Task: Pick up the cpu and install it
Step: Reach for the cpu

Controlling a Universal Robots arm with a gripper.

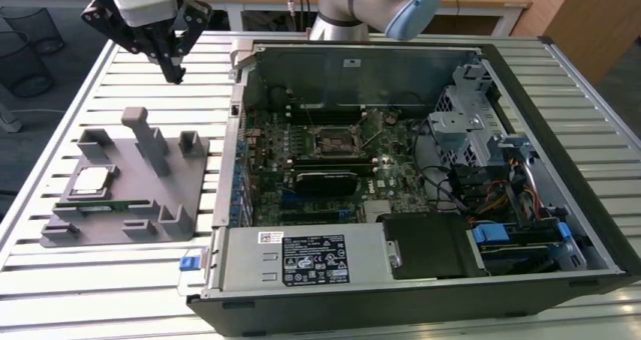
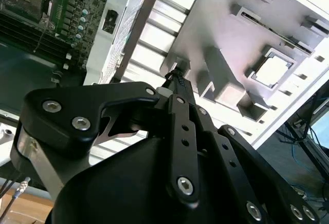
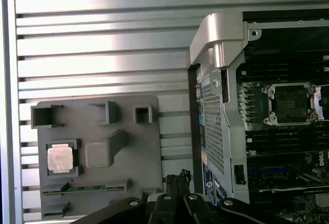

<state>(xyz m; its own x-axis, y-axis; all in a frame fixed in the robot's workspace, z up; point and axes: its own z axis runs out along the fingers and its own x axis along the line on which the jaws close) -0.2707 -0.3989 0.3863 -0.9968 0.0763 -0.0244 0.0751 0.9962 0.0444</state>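
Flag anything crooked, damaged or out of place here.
Nothing stands out. The cpu lies flat and square in its pocket on the grey holder, apart from the gripper, and the open computer case sits straight on the table.

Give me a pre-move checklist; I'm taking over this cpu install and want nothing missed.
1. cpu lying flat in its recess on the grey holder: ok.
2. gripper empty: ok.
3. Jaws open for a grasp: not ok, they are shut.
4. Gripper over the cpu: not ok, it hangs well apart from it.
5. Motherboard socket free of a chip: ok.
6. Socket latch released: cannot tell.
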